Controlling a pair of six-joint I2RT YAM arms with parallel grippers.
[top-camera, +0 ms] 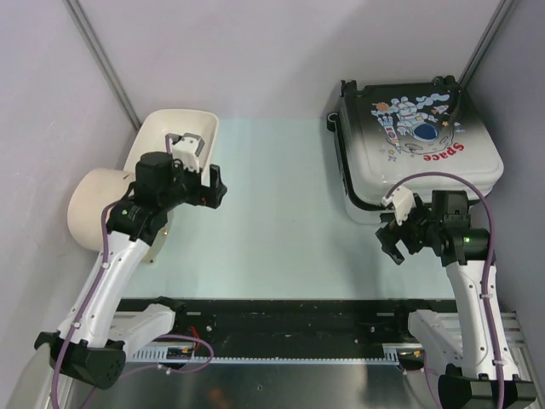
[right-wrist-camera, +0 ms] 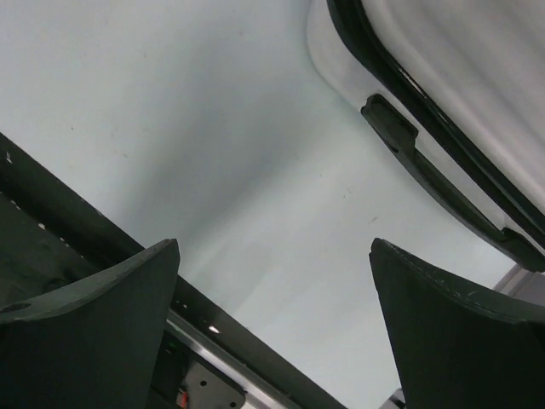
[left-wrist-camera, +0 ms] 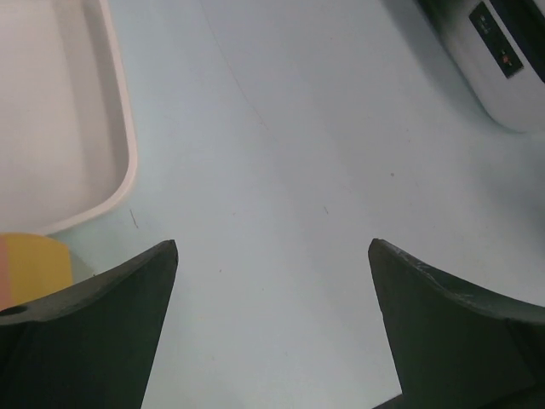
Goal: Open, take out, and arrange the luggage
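Note:
The luggage [top-camera: 417,141] lies flat and closed at the back right of the table, white shell with the astronaut "Space" print facing up and black trim round its edge. My right gripper [top-camera: 388,240] hovers just in front of its near left corner, open and empty. In the right wrist view the luggage [right-wrist-camera: 460,60] and its black side handle [right-wrist-camera: 426,162] fill the upper right, beyond my right gripper [right-wrist-camera: 274,243]. My left gripper [top-camera: 218,187] hangs open over the table's left half, far from the case; its wrist view [left-wrist-camera: 272,243] shows one corner of the luggage [left-wrist-camera: 502,68].
A cream tub [top-camera: 179,136] stands at the back left, with a cream cylinder [top-camera: 92,209] beside it, its orange end [left-wrist-camera: 30,268] showing in the left wrist view. A black rail [top-camera: 281,319] runs along the table's near edge. Grey walls close in both sides.

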